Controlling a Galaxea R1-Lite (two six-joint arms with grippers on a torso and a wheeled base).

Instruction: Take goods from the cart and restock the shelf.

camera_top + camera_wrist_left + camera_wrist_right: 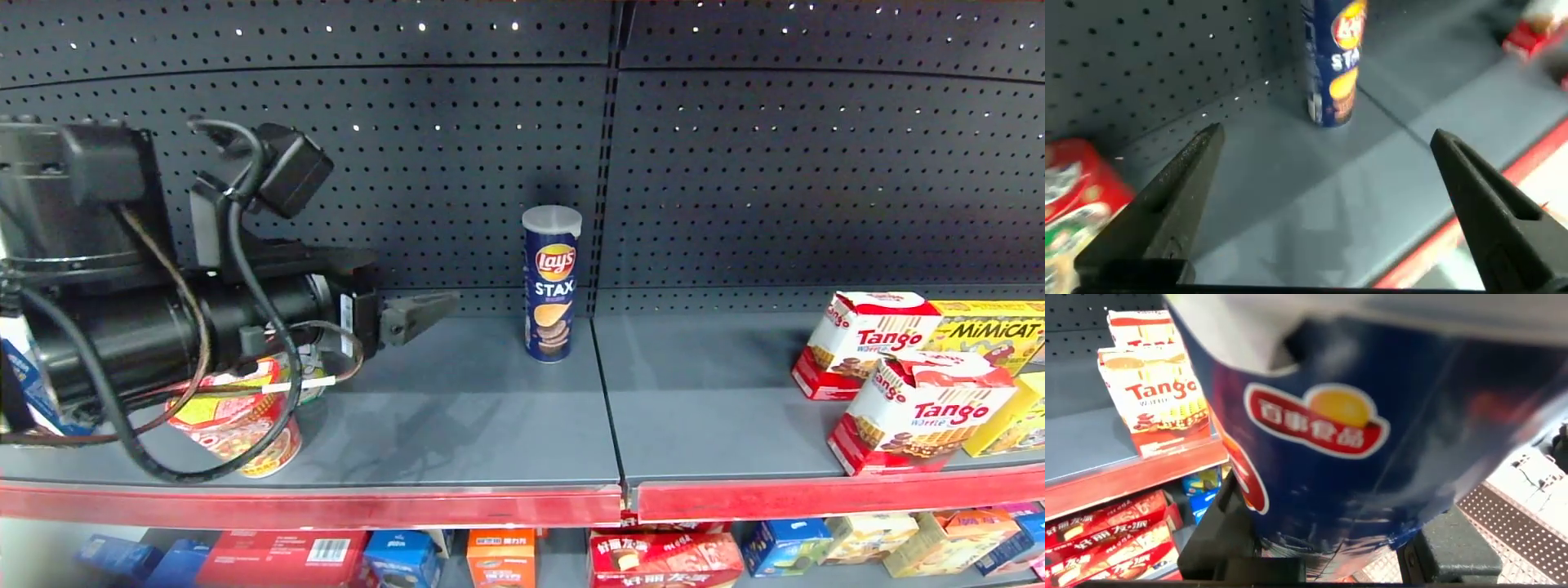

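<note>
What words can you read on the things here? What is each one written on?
"Lay's", "STAX": standing blue can, on the shelf.
"Tango": front red-and-white box and rear red-and-white box.
"MiMiCAT": yellow box.
"百事食品": held blue can, right wrist view.
Too small or blurred: noodle cup, lower-shelf boxes.

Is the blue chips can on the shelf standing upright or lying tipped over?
Upright: the can stands on its base on the shelf, with its pale lid on top.
</note>
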